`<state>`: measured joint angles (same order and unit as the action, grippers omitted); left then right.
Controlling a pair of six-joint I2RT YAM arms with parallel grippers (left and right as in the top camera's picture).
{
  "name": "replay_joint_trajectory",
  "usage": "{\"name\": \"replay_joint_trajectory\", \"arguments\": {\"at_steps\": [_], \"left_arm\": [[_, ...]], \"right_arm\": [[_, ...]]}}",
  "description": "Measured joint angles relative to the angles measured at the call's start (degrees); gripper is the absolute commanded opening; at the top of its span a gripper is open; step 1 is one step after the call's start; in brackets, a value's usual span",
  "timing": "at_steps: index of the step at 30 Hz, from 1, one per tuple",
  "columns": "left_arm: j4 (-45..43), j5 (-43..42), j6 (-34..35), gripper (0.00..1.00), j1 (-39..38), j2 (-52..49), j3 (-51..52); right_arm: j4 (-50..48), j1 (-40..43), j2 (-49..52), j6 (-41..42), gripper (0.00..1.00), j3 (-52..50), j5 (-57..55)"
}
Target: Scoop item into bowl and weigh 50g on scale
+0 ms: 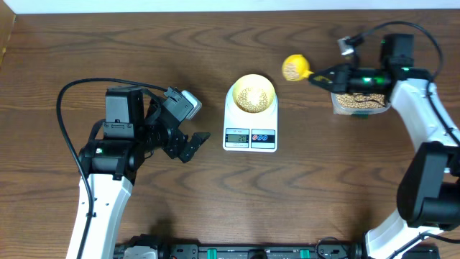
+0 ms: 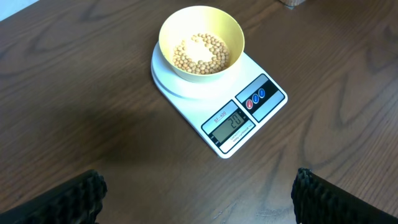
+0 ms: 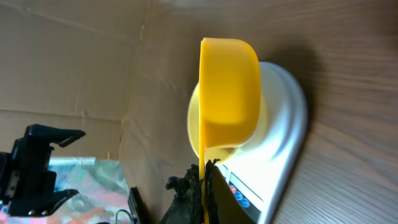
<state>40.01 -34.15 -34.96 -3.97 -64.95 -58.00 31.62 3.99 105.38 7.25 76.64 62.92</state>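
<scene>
The pale-yellow bowl sits on the white scale at the table's middle, holding a layer of tan beans. The scale display shows a number around 20. My right gripper is shut on the handle of the bright-yellow scoop, which holds beans and hovers right of the bowl. In the right wrist view the scoop is seen from behind, with the bowl beyond it. My left gripper is open and empty, left of the scale.
A clear plastic tub of beans stands at the far right under my right arm. Cables run over both arms.
</scene>
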Motion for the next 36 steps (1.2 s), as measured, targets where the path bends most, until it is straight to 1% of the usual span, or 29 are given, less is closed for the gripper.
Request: {"name": "replay_joint_trajectory", "arguments": {"at_steps": [7, 14, 21, 29, 36], "left_arm": [[0.0, 0.0, 0.0, 0.98, 0.0, 0.0, 0.0], [0.0, 0.0, 0.0, 0.98, 0.0, 0.0, 0.0], [0.0, 0.02, 0.0, 0.98, 0.0, 0.0, 0.0], [0.0, 0.0, 0.0, 0.98, 0.0, 0.0, 0.0], [0.0, 0.02, 0.0, 0.98, 0.0, 0.0, 0.0]], "right_arm": [[-2.25, -7.82, 0.0, 5.14, 0.01, -0.02, -6.08], [-2.58, -14.03, 0.0, 5.51, 0.01, 0.02, -14.58], [-2.32, -19.89, -0.76, 3.76, 0.01, 0.22, -25.42], [-1.25, -24.11, -7.04, -0.72, 0.01, 0.33, -38.49], [-1.03, -26.1, -10.56, -5.55, 0.01, 0.57, -43.69]]}}
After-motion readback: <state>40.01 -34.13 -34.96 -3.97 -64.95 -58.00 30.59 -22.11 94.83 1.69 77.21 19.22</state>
